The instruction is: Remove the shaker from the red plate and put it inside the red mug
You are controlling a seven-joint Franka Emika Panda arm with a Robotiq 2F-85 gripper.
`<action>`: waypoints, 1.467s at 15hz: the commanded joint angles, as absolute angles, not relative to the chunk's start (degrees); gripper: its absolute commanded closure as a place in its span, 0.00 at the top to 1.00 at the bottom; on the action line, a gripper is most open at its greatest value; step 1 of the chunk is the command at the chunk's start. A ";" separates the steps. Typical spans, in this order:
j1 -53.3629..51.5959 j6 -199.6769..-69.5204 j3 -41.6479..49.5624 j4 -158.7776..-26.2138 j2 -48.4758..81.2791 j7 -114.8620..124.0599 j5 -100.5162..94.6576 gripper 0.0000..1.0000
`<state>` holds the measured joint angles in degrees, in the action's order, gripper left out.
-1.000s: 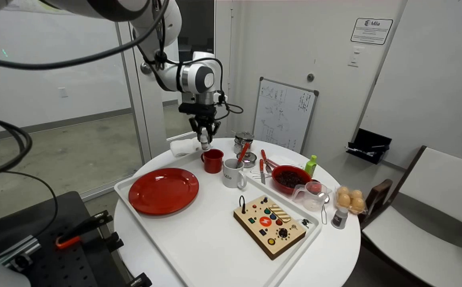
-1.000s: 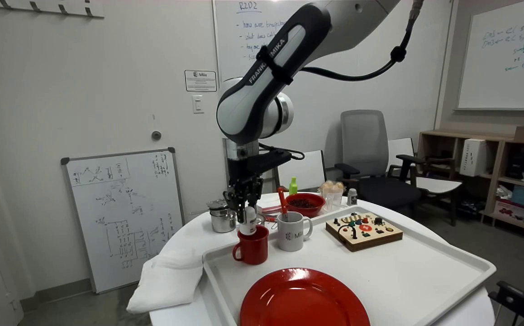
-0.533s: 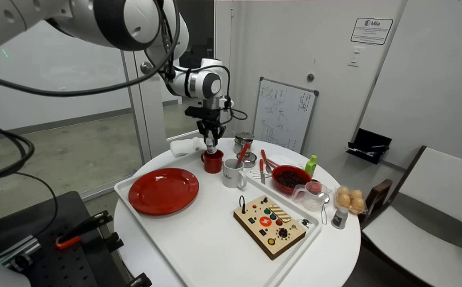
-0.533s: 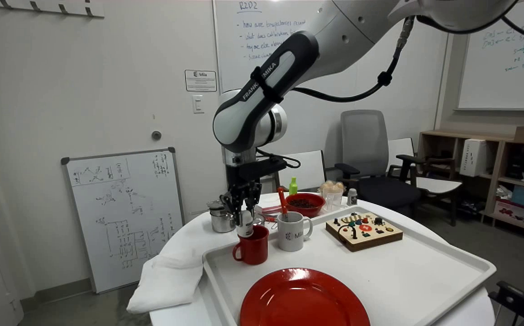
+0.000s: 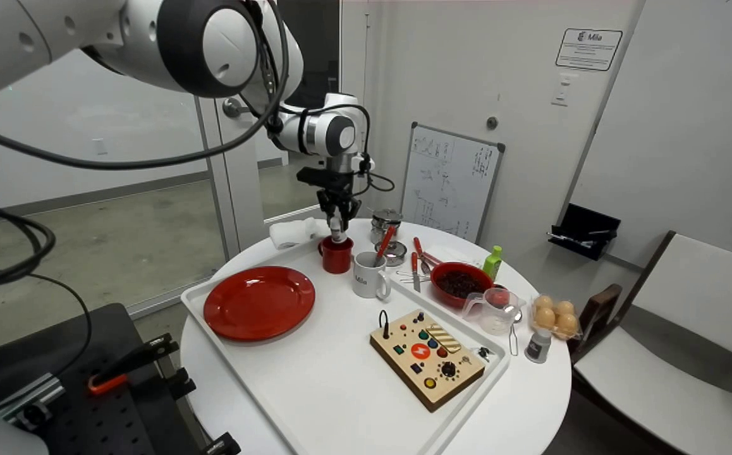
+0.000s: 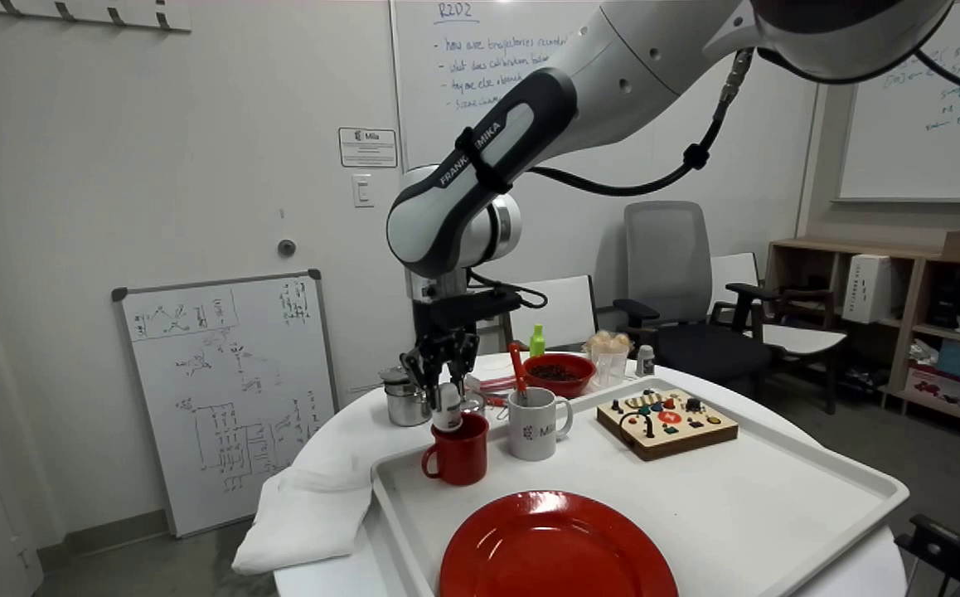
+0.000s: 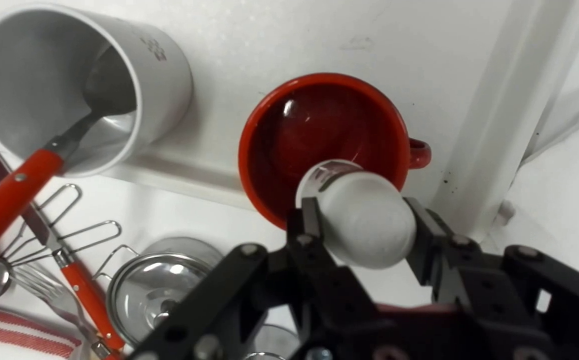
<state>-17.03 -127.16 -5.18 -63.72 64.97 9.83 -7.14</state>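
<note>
The whitish shaker (image 6: 448, 410) is held in my gripper (image 7: 362, 216), whose fingers touch it on both sides. In the wrist view the shaker (image 7: 372, 220) is tilted, its rounded end facing the camera and its lower end over the red mug's opening. The red mug (image 6: 461, 458) stands upright in the tray's corner; its inside (image 7: 324, 120) shows in the wrist view. In both exterior views the shaker's lower end is at the mug's rim; I cannot tell how deep it reaches. The red plate (image 5: 258, 303) lies on the tray with nothing on it.
A white mug (image 7: 164, 85) with a red-handled spoon stands beside the red mug. A metal pot (image 6: 408, 405) and cutlery (image 7: 87, 295) lie just beyond the tray's rim. A wooden button box (image 5: 427, 357) sits on the white tray (image 5: 334, 379). A white cloth (image 6: 310, 514) lies beside the tray.
My gripper has come down with the shaker, bringing its lower end from above the mug to the mug's opening. The red mug has shifted slightly in the last half second.
</note>
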 commanded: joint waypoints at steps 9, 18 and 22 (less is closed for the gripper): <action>-17.33 -127.05 -5.52 -65.65 63.97 11.74 -6.21 0.20; -16.77 -127.89 -5.82 -69.15 62.72 13.40 -6.07 0.81; -16.78 -128.48 -5.87 -69.89 62.35 13.52 -6.17 1.00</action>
